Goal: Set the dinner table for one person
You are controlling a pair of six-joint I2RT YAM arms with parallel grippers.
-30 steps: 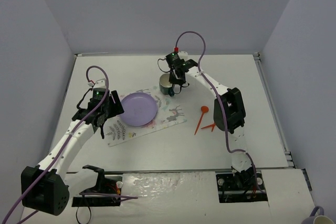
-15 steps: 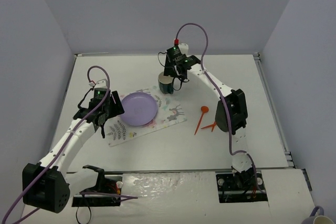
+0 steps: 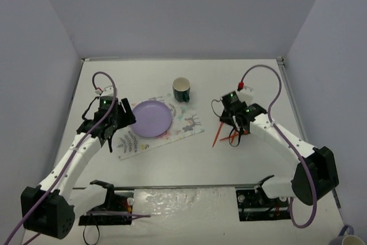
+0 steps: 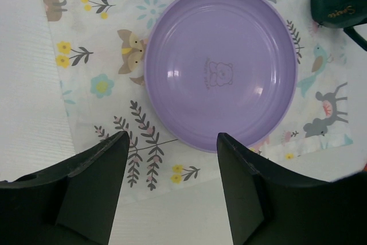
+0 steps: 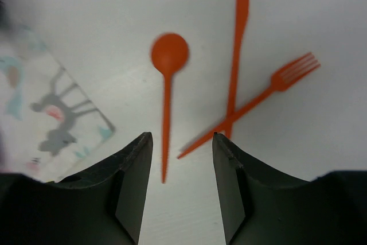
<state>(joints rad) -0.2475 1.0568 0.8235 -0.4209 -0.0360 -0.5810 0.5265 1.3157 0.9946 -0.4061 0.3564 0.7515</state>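
- Tabletop (image 3: 264,84), white and plain, fills the space between grey walls and carries everything, with both arm bases at its 6 o'clock edge.
- A placemat (image 3: 131,142) printed with deer and leaves lies left of centre, skewed, its right end nearer 12 o'clock.
- A purple plate (image 3: 151,119) sits on the placemat, a bear outline at its middle.
- A cup (image 3: 182,89) stands upright at the plate's 1 o'clock, by the placemat's far corner; whether it rests on the mat I cannot tell.
- An orange spoon (image 5: 167,96), knife (image 5: 236,50) and fork (image 5: 269,84) lie on the bare tabletop at the placemat's 3 o'clock.
- Knife and fork cross near their handle ends; the spoon lies apart at the knife's 9 o'clock.
- The left fingers (image 4: 112,159) stand wide and hold nothing, above the plate's 9 o'clock rim in the top view.
- The right fingers (image 5: 140,153) stand wide and hold nothing, over the spoon and fork handles.
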